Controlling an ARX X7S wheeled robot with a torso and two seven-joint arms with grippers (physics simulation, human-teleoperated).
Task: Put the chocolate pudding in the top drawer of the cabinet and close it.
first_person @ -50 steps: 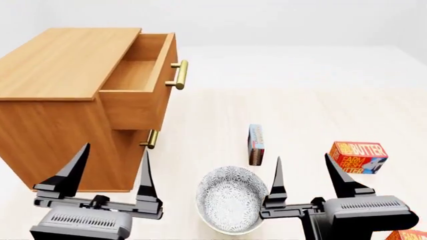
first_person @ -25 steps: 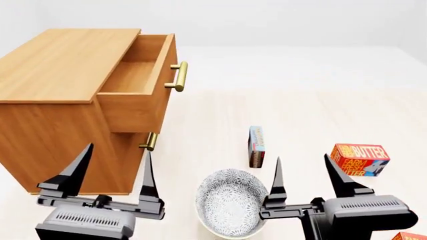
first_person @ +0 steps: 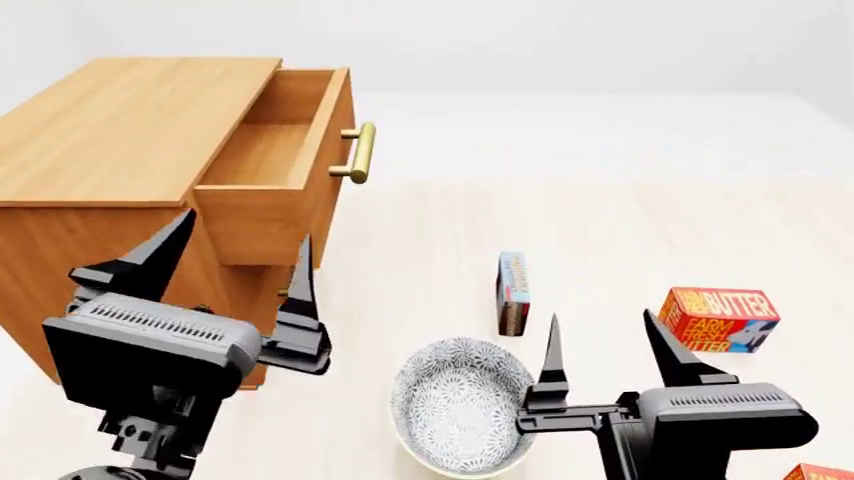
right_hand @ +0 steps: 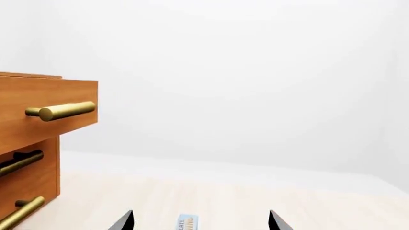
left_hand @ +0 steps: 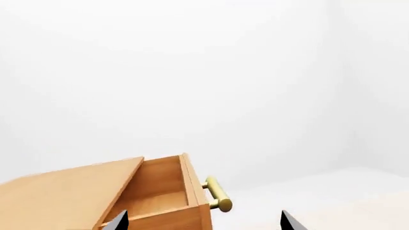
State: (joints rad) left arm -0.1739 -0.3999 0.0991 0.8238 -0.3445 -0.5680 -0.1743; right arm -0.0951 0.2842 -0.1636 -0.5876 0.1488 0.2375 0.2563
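The chocolate pudding is a thin blue and red box standing on its edge on the pale floor, beyond a patterned bowl. Its blue top shows between the right fingertips in the right wrist view. The orange-brown cabinet stands at the left with its top drawer pulled out and nothing inside. The brass handle faces right. My left gripper is open, raised in front of the cabinet's lower part. My right gripper is open, low, just short of the pudding. Nothing is in either gripper.
A grey patterned bowl sits between the two arms. A red-orange butter box lies to the right of the pudding, and another peeks in at the lower right corner. The lower drawer is shut.
My left arm has risen and now stands higher in front of the cabinet, hiding the lower drawer's handle. The right arm has barely moved. The pudding and drawer are unchanged.
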